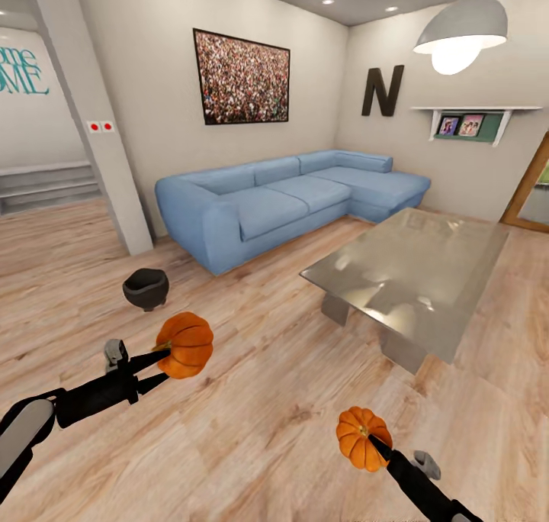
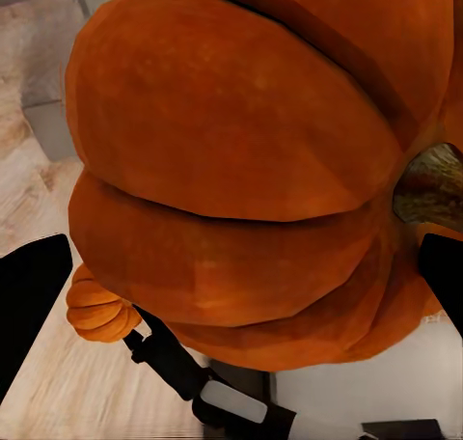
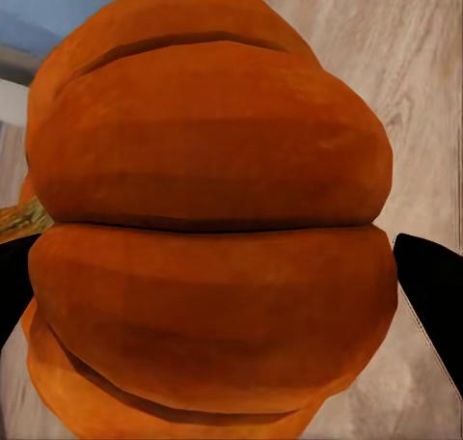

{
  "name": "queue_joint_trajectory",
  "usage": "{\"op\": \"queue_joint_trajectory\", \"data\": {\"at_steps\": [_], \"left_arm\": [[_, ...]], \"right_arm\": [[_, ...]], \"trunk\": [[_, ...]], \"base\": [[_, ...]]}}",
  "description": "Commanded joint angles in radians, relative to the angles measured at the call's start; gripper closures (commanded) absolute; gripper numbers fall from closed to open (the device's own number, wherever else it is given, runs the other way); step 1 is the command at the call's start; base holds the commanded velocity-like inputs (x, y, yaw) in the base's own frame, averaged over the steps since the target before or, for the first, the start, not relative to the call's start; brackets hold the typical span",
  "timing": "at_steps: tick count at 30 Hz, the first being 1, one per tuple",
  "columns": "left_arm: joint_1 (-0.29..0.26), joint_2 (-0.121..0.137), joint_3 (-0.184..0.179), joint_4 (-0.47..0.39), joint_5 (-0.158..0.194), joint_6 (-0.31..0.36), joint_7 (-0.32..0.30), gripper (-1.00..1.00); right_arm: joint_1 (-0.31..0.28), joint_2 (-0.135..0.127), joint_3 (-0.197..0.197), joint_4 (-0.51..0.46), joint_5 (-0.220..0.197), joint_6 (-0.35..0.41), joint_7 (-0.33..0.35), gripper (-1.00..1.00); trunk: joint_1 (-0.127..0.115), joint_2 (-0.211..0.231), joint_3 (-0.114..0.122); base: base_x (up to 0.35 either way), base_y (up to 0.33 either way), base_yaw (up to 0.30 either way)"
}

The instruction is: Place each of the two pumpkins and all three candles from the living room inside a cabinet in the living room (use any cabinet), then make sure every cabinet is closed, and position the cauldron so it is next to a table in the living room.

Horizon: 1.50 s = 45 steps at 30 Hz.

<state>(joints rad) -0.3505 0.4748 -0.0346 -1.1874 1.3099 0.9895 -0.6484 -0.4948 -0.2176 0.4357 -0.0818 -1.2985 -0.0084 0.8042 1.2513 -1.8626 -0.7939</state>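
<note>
My left gripper (image 1: 166,363) is shut on the larger orange pumpkin (image 1: 185,344), held above the wooden floor. In the left wrist view this pumpkin (image 2: 231,170) sits between the black fingers (image 2: 29,310). At lower right, my right gripper (image 1: 372,443) is shut on the smaller pumpkin (image 1: 363,436); up close, that pumpkin (image 3: 207,228) bulges between the dark fingers (image 3: 434,300). The black cauldron (image 1: 146,288) stands on the floor just beyond the left pumpkin. The glass-topped table (image 1: 427,240) is ahead on the right. The candles and the cabinet are out of view.
A blue corner sofa (image 1: 282,201) lines the far wall behind the table. A white pillar (image 1: 99,125) rises at the left, with steps (image 1: 46,186) past it. A pendant lamp (image 1: 461,30) hangs over the table. Wooden floor lies between me and the sofa.
</note>
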Motion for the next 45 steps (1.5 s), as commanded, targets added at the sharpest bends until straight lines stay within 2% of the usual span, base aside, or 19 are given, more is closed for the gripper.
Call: {"op": "queue_joint_trajectory", "data": {"at_steps": [1,13,45], "left_arm": [[-0.001,0.001,-0.001,0.000,0.015,0.008,-0.004,1.00],[-0.001,0.001,0.000,0.000,0.016,0.008,-0.004,1.00],[-0.001,0.001,0.001,0.000,0.015,0.008,-0.004,1.00]], "right_arm": [[-0.001,0.000,0.008,0.001,-0.008,-0.001,0.003,1.00],[-0.001,0.000,0.009,0.001,-0.008,-0.001,0.003,1.00],[-0.001,0.000,0.008,0.001,-0.008,-0.001,0.003,1.00]], "trunk": [[0.000,0.000,0.000],[0.000,0.000,0.013],[0.000,0.000,0.045]], "base": [[0.000,0.000,-0.241],[-0.131,-0.015,-0.241],[-0.143,-0.106,-0.241]]}}
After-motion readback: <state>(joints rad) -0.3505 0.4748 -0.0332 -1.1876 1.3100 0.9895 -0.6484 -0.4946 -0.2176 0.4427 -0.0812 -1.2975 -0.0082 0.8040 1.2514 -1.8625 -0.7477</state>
